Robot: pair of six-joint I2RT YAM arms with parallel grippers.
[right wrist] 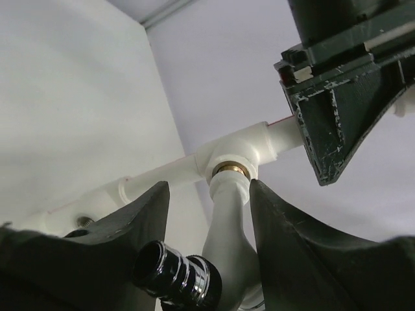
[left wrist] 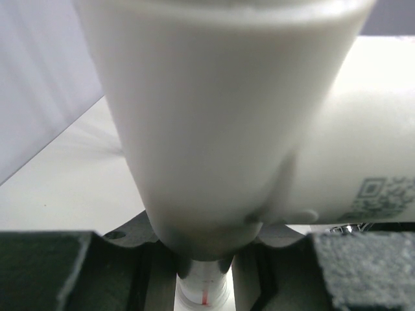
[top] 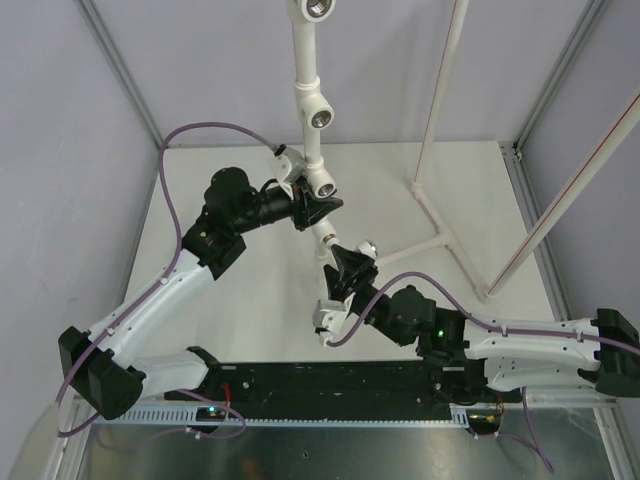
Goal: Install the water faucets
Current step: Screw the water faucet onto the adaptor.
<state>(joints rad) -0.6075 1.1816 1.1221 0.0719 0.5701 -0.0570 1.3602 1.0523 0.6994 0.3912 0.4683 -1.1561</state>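
A white water faucet (right wrist: pixel 235 240) with a chrome spout (right wrist: pixel 174 275) stands with its brass thread (right wrist: pixel 231 168) in a tee socket (right wrist: pixel 227 150) of the long white pipe frame (top: pixel 312 150). My right gripper (right wrist: pixel 209 188) is shut around the faucet's body; in the top view it (top: pixel 346 264) sits just below the pipe's lower end, with the spout (top: pixel 366 246) poking out. My left gripper (top: pixel 312 208) is shut on the pipe frame beside another tee socket (top: pixel 324 186). In the left wrist view that tee (left wrist: pixel 214 129) fills the frame and the pipe (left wrist: pixel 204 288) shows between the fingers.
Two more open tee sockets (top: pixel 320 117) (top: pixel 318 8) sit higher on the frame. A thin white pipe stand (top: pixel 440 110) with a T-shaped foot (top: pixel 440 240) stands at the right, beside a slanted red-striped rod (top: pixel 575 180). A black rail (top: pixel 330 380) runs along the near edge.
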